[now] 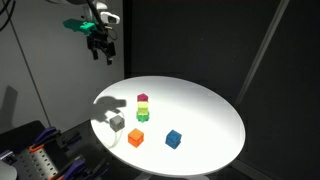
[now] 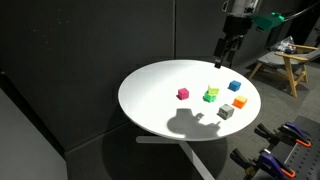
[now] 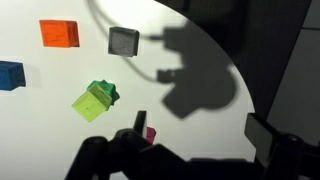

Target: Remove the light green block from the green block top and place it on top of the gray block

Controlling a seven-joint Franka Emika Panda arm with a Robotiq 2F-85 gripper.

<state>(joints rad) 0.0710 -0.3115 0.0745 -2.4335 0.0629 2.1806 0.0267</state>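
Observation:
The light green block [image 1: 143, 107] sits on top of the green block [image 1: 143, 116] near the middle of the round white table [image 1: 205, 115]. The stack also shows in an exterior view [image 2: 212, 92] and in the wrist view, light green block [image 3: 88, 103] over green block [image 3: 108, 91]. The gray block [image 1: 117, 122] [image 2: 226, 112] [image 3: 123, 41] stands alone a short way from the stack. My gripper [image 1: 100, 46] [image 2: 226, 50] [image 3: 200, 135] is open and empty. It hangs high above the table's edge, well away from the blocks.
A pink block [image 1: 143, 98] [image 3: 149, 133] stands just behind the stack. An orange block [image 1: 136, 138] [image 3: 59, 33] and a blue block [image 1: 173, 139] [image 3: 10, 75] lie near the gray one. Dark curtains surround the table. My arm's shadow falls across the table.

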